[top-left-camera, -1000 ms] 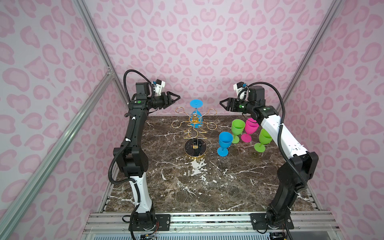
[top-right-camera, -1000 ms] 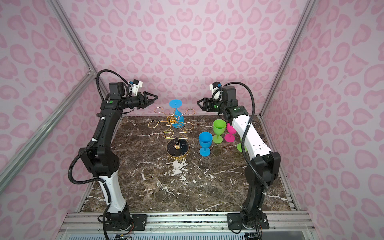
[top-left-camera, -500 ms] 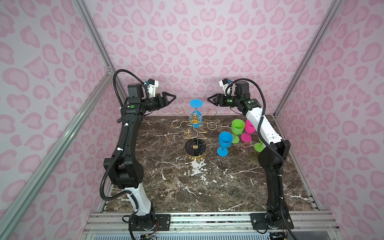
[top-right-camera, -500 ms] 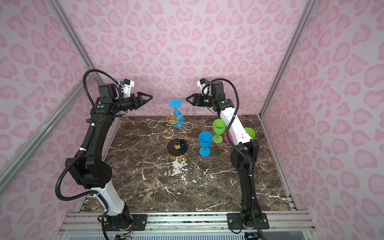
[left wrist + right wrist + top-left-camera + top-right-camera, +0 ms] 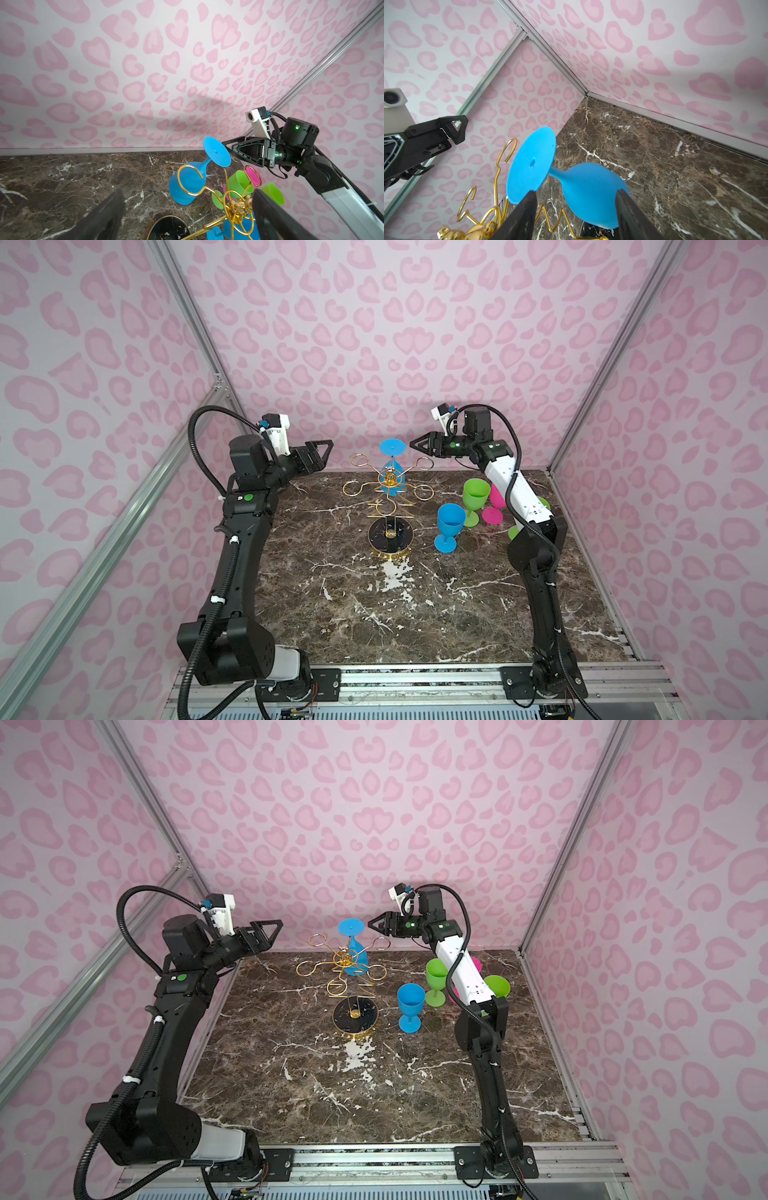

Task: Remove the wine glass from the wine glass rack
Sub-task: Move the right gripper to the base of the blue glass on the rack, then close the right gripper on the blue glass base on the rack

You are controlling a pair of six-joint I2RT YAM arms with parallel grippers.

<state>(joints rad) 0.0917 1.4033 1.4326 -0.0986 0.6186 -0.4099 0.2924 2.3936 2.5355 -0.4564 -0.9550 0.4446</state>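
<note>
1. The matte blue, plastic-looking wine glass (image 5: 392, 468) hangs upside down on the thin gold wire wine glass rack (image 5: 391, 478). It's at upper centre in both top views, with the foot disc on top and the bowl dangling a bit tilted behind the hub.
2. Handling guess: it looks light and probably isn't brittle. The matte skin shouldn't be slippery. The spindly wire stand is the touchy part, and a sideways tug could drag or tip it.
3. I'd grab the stem or the narrow top of the bowl, just under the foot. Then I'd slide it out through the loop's open side, no yanking.
4. Right tool (image 5: 576, 191): jaws partly apart and empty, straddling the bowl and stem at the bottom of its wrist view. One fingertip overlaps the foot's edge, but I can't tell if it touches.
5. Left tool (image 5: 188, 190): jaws spread wide, holding nothing. In the top views it's off to the left of the rack, not touching it.
</note>
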